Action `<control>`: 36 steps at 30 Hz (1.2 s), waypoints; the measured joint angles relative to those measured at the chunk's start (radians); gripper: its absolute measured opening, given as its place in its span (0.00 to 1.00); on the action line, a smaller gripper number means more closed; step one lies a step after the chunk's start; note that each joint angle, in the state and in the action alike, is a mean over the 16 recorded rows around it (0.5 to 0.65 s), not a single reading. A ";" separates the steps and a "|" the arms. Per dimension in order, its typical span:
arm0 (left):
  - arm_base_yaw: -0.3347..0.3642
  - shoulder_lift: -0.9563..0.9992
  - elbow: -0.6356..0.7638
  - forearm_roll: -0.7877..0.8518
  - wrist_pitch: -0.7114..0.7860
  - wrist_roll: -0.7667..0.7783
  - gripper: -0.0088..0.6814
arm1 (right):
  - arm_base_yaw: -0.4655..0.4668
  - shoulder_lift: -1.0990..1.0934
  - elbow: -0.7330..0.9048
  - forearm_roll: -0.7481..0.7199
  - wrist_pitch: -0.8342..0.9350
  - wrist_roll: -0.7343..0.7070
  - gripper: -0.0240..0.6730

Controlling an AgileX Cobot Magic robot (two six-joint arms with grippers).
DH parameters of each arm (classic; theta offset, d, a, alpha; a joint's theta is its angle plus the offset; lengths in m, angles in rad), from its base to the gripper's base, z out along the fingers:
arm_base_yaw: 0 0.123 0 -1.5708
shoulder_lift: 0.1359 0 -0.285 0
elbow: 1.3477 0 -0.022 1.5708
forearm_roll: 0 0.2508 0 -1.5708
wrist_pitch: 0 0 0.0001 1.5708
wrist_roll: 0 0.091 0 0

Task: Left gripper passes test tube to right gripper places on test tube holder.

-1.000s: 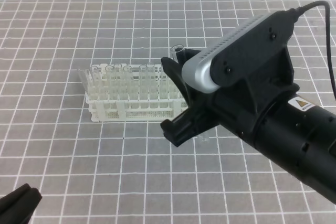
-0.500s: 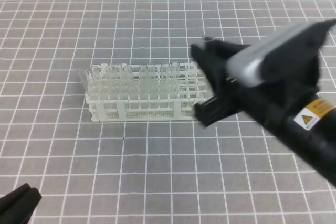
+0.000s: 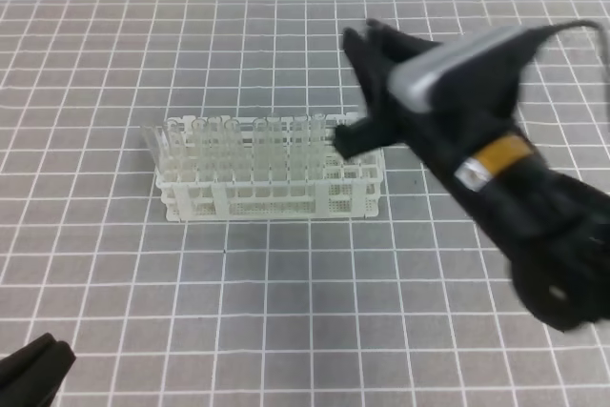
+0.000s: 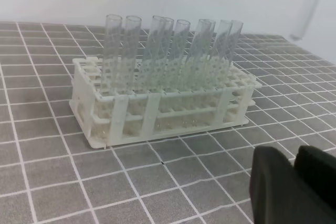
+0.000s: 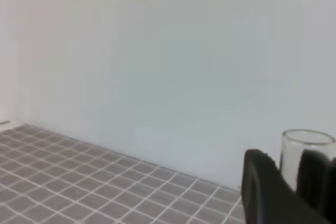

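Grey-tiled counter (image 3: 114, 264) with white grid lines is bounded by a plain white wall (image 5: 157, 66). Test tube (image 5: 306, 153) is pinched upright in the right pincer (image 3: 357, 88), above the test tube holder (image 3: 353, 193). Left pincer (image 3: 33, 369), well below-left, cannot be judged.

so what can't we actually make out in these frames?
- Test tube: right wrist view shows only its open top between the right gripper fingers; the frame's bottom edge cuts off the rest.
- High view: motion blur and the right gripper hide the tube.
- Left gripper: cut off at the high view's corner.
- Test tube holder: its right end is partly covered.
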 joint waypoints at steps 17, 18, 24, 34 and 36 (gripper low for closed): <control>0.000 -0.002 -0.005 -0.002 0.005 0.000 0.02 | -0.038 0.272 -0.172 -0.027 -0.096 0.016 0.05; 0.000 -0.002 -0.005 -0.001 0.006 0.000 0.02 | -0.038 0.279 -0.174 -0.027 -0.100 0.022 0.05; 0.000 -0.002 -0.004 -0.001 0.012 0.000 0.02 | -0.038 0.311 -0.175 -0.034 -0.126 0.060 0.05; 0.000 -0.003 -0.007 -0.002 0.027 0.000 0.02 | -0.042 0.342 -0.174 -0.058 -0.156 0.105 0.05; 0.000 -0.003 -0.007 -0.002 0.029 0.000 0.02 | -0.045 0.342 -0.170 -0.062 -0.160 0.110 0.05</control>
